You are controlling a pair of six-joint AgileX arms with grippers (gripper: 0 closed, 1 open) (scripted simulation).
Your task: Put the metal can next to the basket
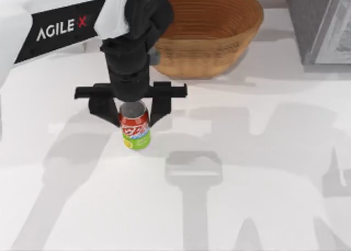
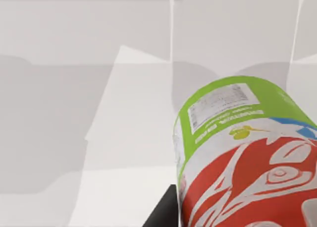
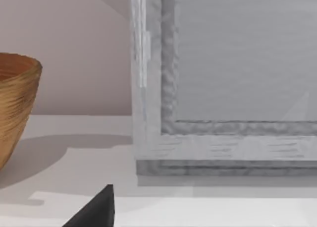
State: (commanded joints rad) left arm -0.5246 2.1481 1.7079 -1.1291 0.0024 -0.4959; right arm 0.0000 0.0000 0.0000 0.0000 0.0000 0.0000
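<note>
Top view: my left gripper [image 1: 135,117] hangs w/ fingers pointing down at centre-left of the frame, the two black fingers set on either side of the metal can [image 1: 135,131] and clasping its upper part — silver top between them, red band w/ white lettering just below, green base at the bottom. Whether the base touches the white table [image 1: 263,196] or sits just above it cannot be told. The basket [image 1: 205,29], brown woven wicker, stands at upper centre of the frame, beyond the can and to its right; can and basket are near but apart, w/ the arm's black wrist overlapping the basket's left rim. A grey framed box [image 1: 321,23] occupies the upper-right corner. Left wrist view: the can [image 2: 237,157] close up at lower right — green end, label panel, red-and-white pattern, bit of blue. Right wrist view: basket edge [image 3: 15,103] at left, grey framed box [image 3: 223,88] at centre-right, one dark finger [image 3: 96,209] of my right gripper at the bottom edge; its grip state can't be told.
</note>
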